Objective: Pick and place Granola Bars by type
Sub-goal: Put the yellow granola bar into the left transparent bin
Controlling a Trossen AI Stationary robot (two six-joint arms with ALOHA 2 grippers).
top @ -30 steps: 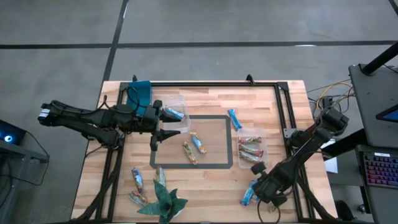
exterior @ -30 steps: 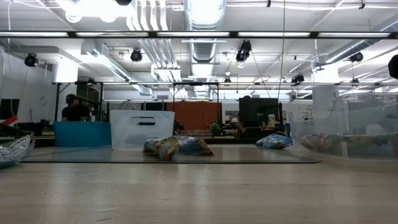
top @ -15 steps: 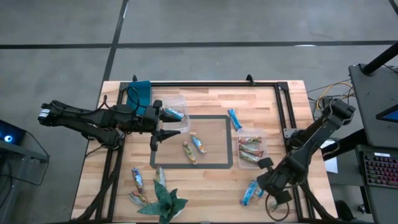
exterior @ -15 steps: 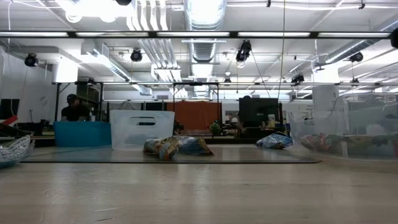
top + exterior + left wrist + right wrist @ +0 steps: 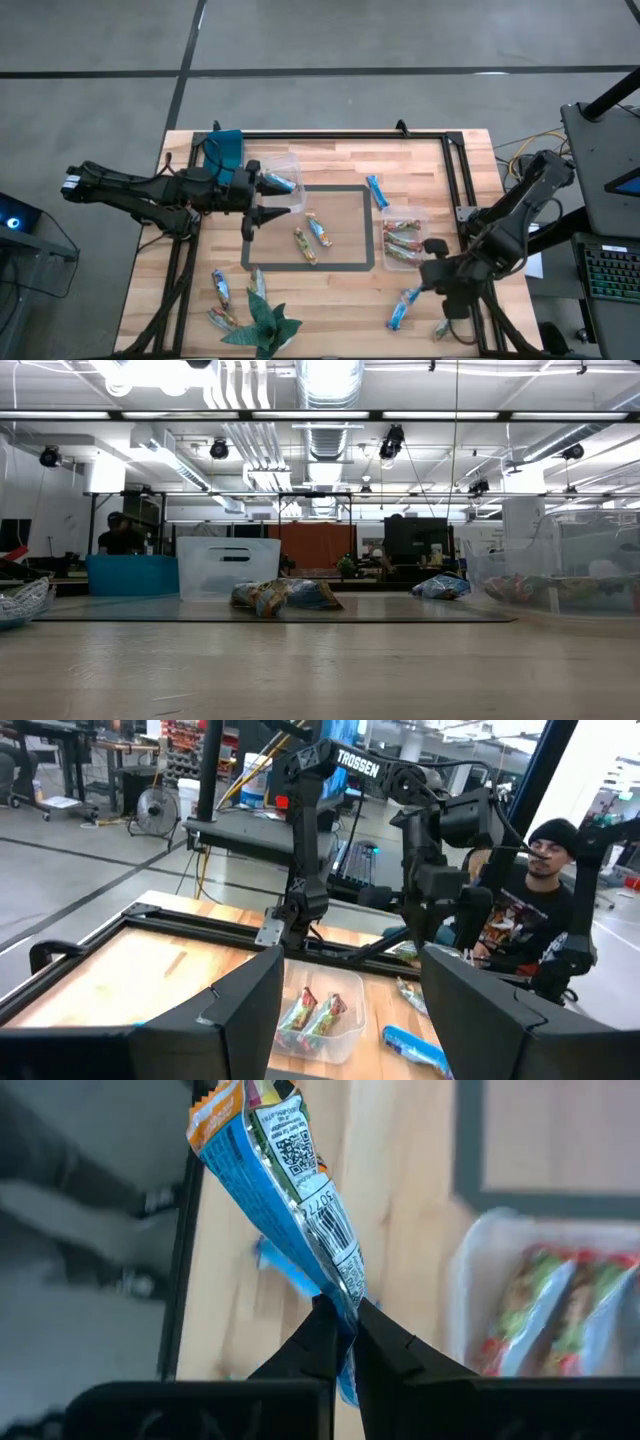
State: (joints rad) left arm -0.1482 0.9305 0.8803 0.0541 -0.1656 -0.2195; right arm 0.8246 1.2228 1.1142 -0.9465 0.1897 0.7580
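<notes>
Currently, my right gripper [image 5: 340, 1335] pinches one bright blue shiny-wrapped granola bar [image 5: 290, 1200], lifted near the clear plastic tub of brown-and-red bars [image 5: 404, 240], presumably for sorting; left gripper [image 5: 262, 198] waits spread by the far-left tub

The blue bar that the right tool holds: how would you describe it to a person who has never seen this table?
Start at the clear tub of brown and red bars near the table's right edge. Below it in the high view, the right tool pinches one blue granola bar by its end. Unlike the other bars, it hangs from the tool.
</notes>
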